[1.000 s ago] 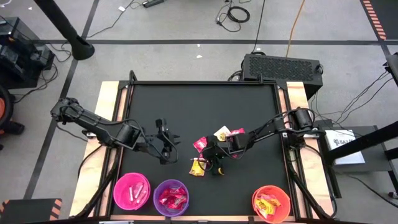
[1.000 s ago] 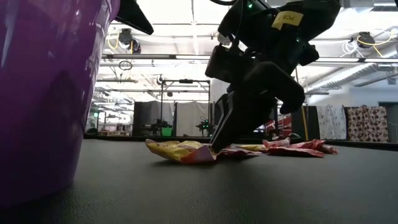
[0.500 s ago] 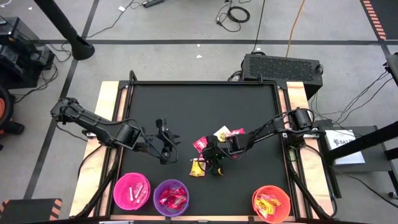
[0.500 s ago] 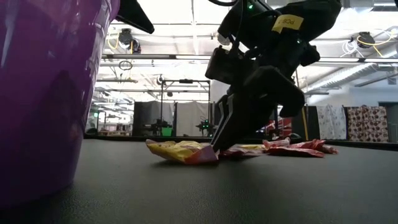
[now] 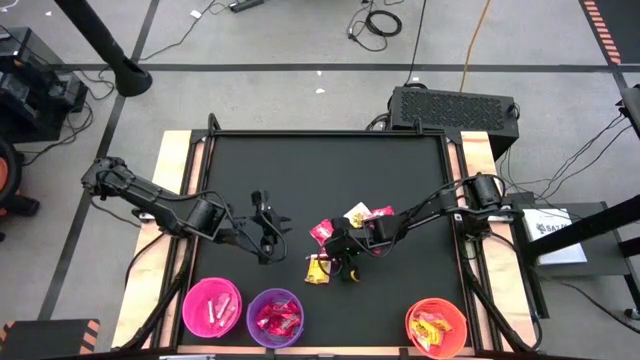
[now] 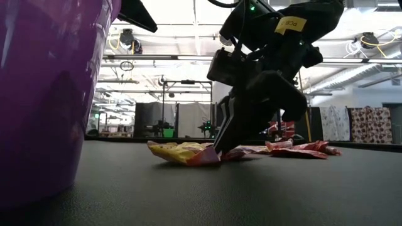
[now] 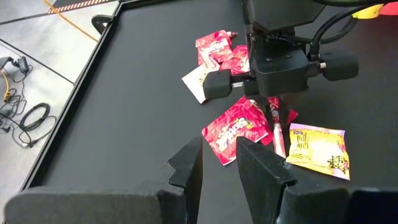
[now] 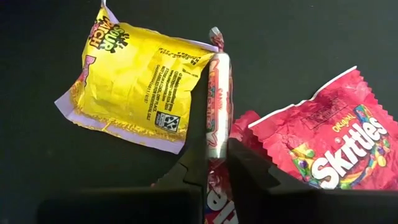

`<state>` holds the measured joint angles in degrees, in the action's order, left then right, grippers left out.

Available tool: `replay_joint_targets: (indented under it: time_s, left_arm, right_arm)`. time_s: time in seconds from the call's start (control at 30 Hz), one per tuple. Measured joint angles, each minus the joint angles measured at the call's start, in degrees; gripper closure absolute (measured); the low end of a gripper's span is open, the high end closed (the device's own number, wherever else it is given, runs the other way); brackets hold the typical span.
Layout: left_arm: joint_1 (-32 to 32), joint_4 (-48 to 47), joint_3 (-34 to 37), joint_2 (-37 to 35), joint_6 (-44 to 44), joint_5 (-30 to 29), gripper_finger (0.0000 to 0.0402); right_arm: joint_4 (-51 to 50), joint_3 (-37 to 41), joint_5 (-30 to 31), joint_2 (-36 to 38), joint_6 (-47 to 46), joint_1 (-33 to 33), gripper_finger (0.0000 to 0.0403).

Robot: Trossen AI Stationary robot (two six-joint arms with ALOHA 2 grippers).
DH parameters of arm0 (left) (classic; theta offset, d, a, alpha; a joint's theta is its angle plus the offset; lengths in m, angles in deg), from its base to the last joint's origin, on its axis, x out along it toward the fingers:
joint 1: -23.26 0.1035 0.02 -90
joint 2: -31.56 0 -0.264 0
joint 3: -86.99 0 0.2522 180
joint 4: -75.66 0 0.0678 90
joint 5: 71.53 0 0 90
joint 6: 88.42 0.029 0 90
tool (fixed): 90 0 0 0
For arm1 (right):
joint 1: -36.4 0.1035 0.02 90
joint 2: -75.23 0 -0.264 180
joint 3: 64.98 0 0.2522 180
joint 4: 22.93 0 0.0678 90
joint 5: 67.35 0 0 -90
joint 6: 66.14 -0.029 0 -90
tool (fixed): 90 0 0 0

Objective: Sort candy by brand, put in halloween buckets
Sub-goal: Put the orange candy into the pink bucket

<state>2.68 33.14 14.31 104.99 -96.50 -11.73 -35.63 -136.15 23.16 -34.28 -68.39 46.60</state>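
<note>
A small pile of candy lies mid-table, right of centre. A pale pink-white candy roll (image 8: 216,87) lies between a yellow packet (image 8: 134,84) and a red Skittles packet (image 8: 329,140). My right gripper (image 5: 346,262) (image 8: 216,146) is down at the pile, shut on that roll. My left gripper (image 5: 272,222) (image 7: 219,158) hovers left of the pile, slightly open and empty. A pink bucket (image 5: 211,307), a purple bucket (image 5: 275,317) and an orange bucket (image 5: 437,327) stand along the near edge, each with candy inside. My right gripper pinches the candy roll between its two fingers (image 8: 194,158), around the roll's nearer half (image 8: 216,127). It comes from above, slanting down, with one finger on each long side. The roll lies flat on the table, touching the yellow packet's edge and a red packet under it.
More red packets (image 7: 239,127) and a white-yellow one (image 5: 357,213) lie on the far side of the pile. The purple bucket's wall (image 6: 44,94) fills the left of the low view. The far half of the black tabletop (image 5: 320,165) is bare.
</note>
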Motion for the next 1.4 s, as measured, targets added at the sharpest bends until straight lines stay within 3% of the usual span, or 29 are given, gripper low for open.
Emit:
replay_joint_targets:
  time_s: [0.23, 0.43, 0.77, 0.93, 1.2, 1.4]
  left_arm:
    - [0.0, -0.1, 0.0, 0.0, -0.5, 1.8, 0.0297]
    - [0.0, 0.3, 0.0, 0.0, -2.5, 2.2, 0.0297]
    - [0.0, 7.3, 0.0, 1.0, -1.9, 3.3, 0.0291]
    - [0.2, 9.7, 0.0, 4.0, 1.0, 2.7, 0.0243]
    - [0.4, 18.6, 0.0, 7.5, 5.9, 1.7, 0.0146]
    - [1.1, 23.1, 0.0, 12.0, 10.2, 2.7, 0.0109]
  right_arm:
    - [-0.5, 0.0, -0.3, 0.7, 1.1, 0.0, 0.0372]
    - [-4.4, 0.0, -0.3, 6.9, 1.9, 0.0, 0.0368]
    - [-11.3, 0.0, 12.3, 22.6, 1.8, 0.4, 0.0367]
    - [-11.4, 0.0, 13.4, 26.7, 1.5, 2.0, 0.0367]
    - [-12.4, 0.0, 13.4, 27.4, 1.5, 2.7, 0.0367]
    - [-12.4, 0.0, 13.4, 27.4, 1.5, 2.7, 0.0367]
